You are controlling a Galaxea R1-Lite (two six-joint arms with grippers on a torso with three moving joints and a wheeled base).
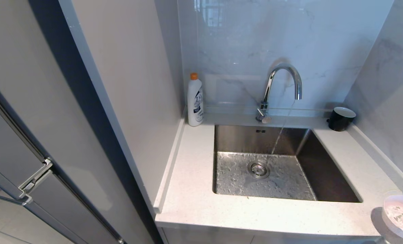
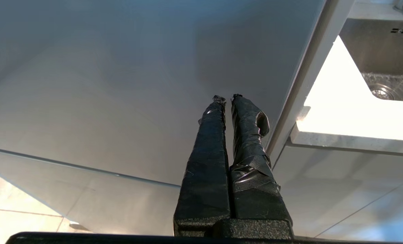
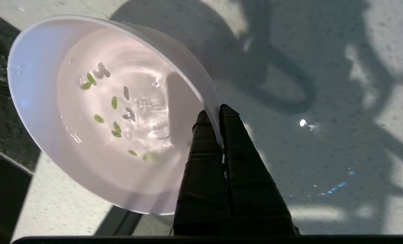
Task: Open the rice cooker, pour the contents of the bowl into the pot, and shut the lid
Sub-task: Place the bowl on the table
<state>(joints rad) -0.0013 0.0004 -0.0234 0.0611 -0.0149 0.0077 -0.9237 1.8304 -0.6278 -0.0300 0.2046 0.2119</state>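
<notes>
The pink bowl holds water and small green bits of contents. My right gripper is shut on its rim, one finger inside and one outside. The bowl hangs above the speckled white counter. In the head view the bowl shows at the lower right corner, over the counter's front right part; the right gripper itself is out of that view. My left gripper is shut on nothing, parked low beside a grey cabinet side. The rice cooker, its pot and its lid are out of view.
A steel sink is set in the white counter, with water running from the curved tap. A white bottle with an orange cap stands left of the sink. A black cup sits at the back right corner.
</notes>
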